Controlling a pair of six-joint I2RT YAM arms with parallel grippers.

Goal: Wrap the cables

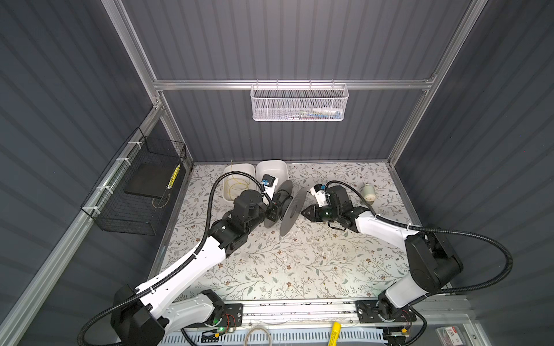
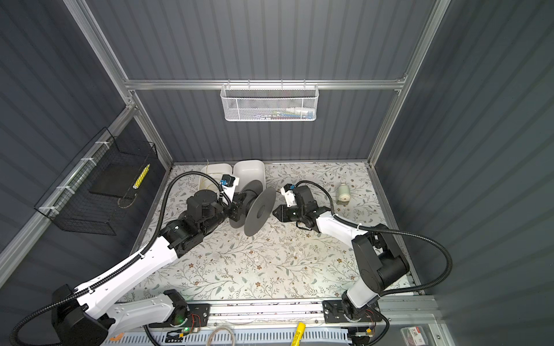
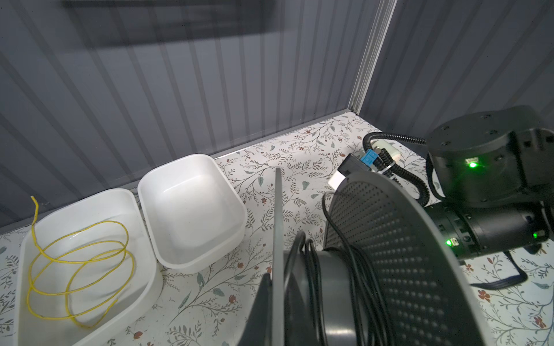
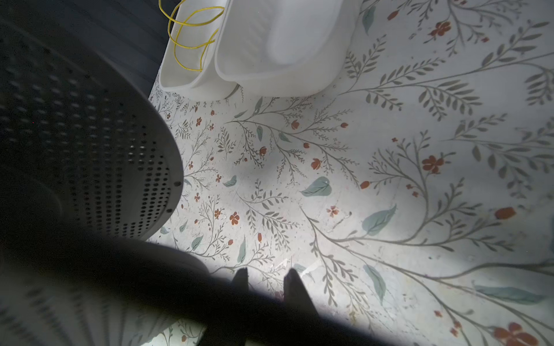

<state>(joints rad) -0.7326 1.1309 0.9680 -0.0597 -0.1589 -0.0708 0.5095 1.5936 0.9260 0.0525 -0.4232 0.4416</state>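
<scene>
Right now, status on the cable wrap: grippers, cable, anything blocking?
Left gripper shut on spool flange. Right gripper open, empty, beside spool. Cable in loose turns on the hub. Nothing seen blocking; white bins sit behind.

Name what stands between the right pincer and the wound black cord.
The spool's perforated grey flange, seen in both top views; the right pincer is outside it, the black cord inside.

yellow wire (image 3: pixel 78 261) coiled in white bin (image 3: pixel 90 206) | second white bin (image 3: pixel 192 206) beside | mesh basket (image 1: pixel 298 103) on rail (image 1: pixel 209 84)
</scene>
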